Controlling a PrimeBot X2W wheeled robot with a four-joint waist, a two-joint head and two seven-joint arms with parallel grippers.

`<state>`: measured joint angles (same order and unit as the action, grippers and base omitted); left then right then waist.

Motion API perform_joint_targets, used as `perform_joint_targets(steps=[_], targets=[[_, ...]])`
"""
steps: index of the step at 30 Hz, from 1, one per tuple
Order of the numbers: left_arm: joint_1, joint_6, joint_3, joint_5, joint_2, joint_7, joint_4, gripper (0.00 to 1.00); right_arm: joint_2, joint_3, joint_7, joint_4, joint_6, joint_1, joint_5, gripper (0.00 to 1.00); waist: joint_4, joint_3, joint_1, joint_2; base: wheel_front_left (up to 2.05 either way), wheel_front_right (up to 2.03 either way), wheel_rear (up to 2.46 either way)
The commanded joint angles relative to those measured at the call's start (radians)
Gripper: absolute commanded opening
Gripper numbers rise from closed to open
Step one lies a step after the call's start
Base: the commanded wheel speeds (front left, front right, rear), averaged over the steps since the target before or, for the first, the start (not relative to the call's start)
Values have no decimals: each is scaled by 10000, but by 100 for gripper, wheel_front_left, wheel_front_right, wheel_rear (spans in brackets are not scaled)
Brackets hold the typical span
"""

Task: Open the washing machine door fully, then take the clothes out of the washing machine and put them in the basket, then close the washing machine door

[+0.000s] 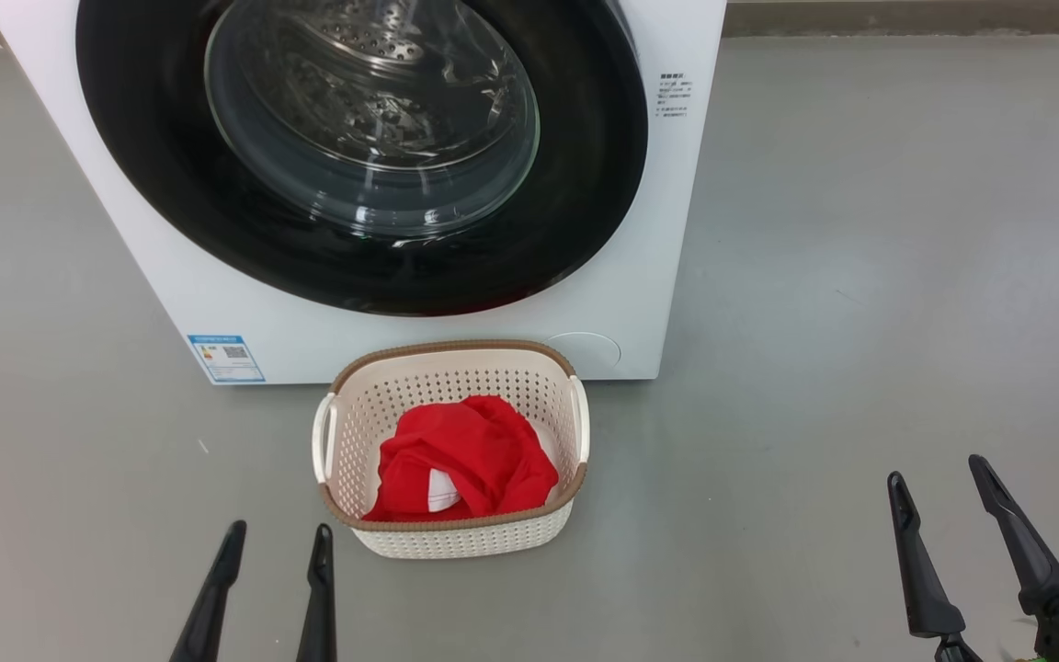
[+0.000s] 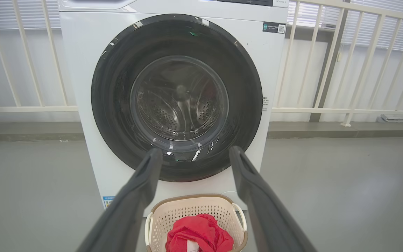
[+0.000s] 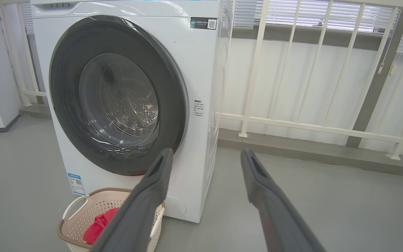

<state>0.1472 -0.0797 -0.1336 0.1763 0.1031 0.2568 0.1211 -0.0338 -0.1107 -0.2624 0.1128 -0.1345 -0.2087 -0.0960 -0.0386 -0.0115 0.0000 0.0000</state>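
Right, I have both pincers well above the grey floor (image 1: 860,276), pointing level towards the machine, fingers spread wide apart and empty: the left gripper (image 1: 279,527) above and short of the basket (image 1: 451,544), the right gripper (image 1: 936,468) well apart to the right. The basket stands on the floor just before the foot of the washing machine (image 1: 640,230), so it sits between my left fingers and the machine's front. A white railing (image 2: 331,59) runs behind the machine along a raised kerb at the floor's far edge. The washing machine door (image 1: 171,184) lies shut and flat against the front, its glass bowl facing me with the steel drum showing through. The basket's long axis runs side to side, parallel to the machine's front, a handle at each short end; the clothes (image 1: 470,455) lie bunched inside it, red with a white patch showing. A blue label (image 1: 227,358) with a QR code sits at the front's lower left corner, a dark QR sticker (image 2: 273,27) at its upper right, and small printed text (image 1: 674,95) beside the door; I cannot read any of it.
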Motion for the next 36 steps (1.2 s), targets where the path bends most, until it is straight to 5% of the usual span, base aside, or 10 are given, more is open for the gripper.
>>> perform_joint_targets(steps=[1, 3, 4, 15, 36], targets=[[-170, -69, 340, -123, 59, 49, 294, 100, -164, 239, 6, 250, 38, 143, -32, 100, -15, -16, 0, 0, 0, 0, 0], [-183, -75, 344, -134, 53, 49, 342, 100, -164, 237, 6, 258, 38, 149, -27, 100, -25, -29, 0, 0, 0, 0, 0], [-3, -2, 2, -7, -2, 0, 23, 0, 6, 0, -4, -33, 0, 2, -1, 0, -23, -25, 0, 0, 0, 0, 0], [-68, 82, -10, 801, -63, -142, -638, 0, 81, 78, 129, -748, 2, 112, -837, 0, -2, -3, 22, 0, 0, 0, 0], [-569, 475, 238, 3484, 2, -642, -1291, 0, -118, 270, 635, -1304, 9, 702, -3665, 0, 70, -1, 0, 0, 0, 0, 0]])
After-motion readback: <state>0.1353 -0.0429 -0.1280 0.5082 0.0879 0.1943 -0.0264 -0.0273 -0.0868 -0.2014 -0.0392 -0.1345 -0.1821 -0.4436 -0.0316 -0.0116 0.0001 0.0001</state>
